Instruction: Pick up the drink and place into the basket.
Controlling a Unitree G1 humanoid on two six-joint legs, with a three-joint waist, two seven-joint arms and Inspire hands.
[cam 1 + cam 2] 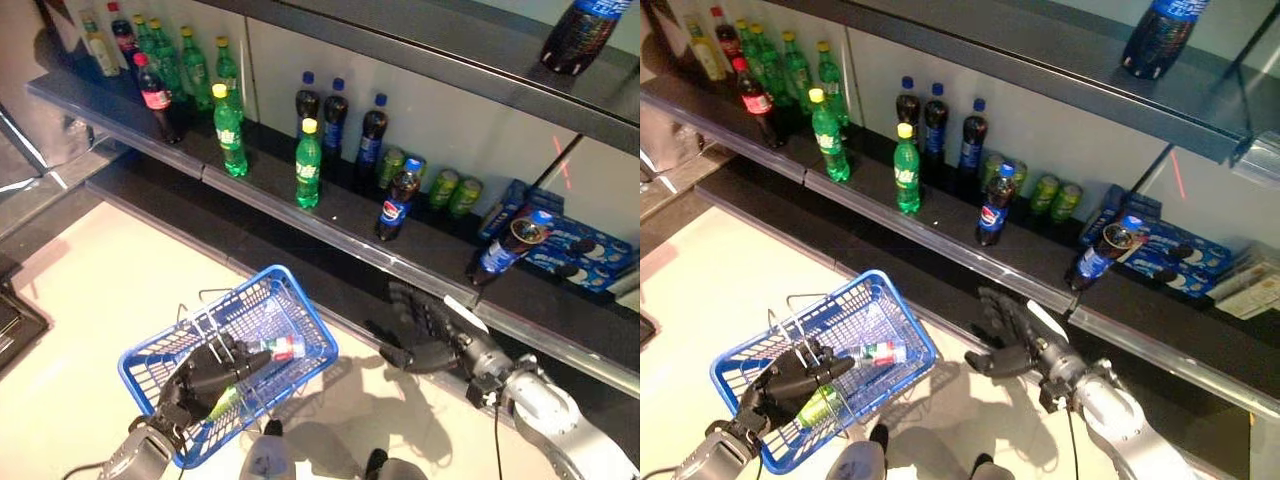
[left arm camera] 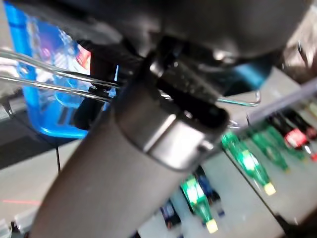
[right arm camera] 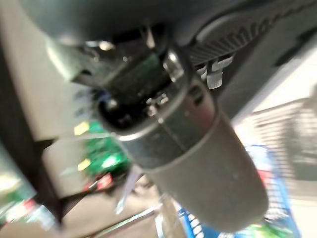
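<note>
My left hand (image 1: 205, 378) is curled round the wire handle of a blue basket (image 1: 302, 302) that hangs low over the floor. In the basket lie a clear bottle with a red and white label (image 1: 283, 347) and a green bottle (image 1: 225, 405) beside my fingers. My right hand (image 1: 425, 332) is open with fingers spread and holds nothing, just below the front edge of the lower shelf (image 1: 330, 235). On that shelf above it stands a cola bottle with a blue cap (image 1: 397, 205). Another cola bottle (image 1: 505, 250) stands upright to its right.
Green soda bottles (image 1: 308, 165) and dark cola bottles (image 1: 335, 120) stand along the shelf, with green cans (image 1: 445, 188) behind and blue biscuit boxes (image 1: 580, 250) at the right. An upper shelf (image 1: 450, 60) overhangs it, with a dark bottle (image 1: 580, 35) on top.
</note>
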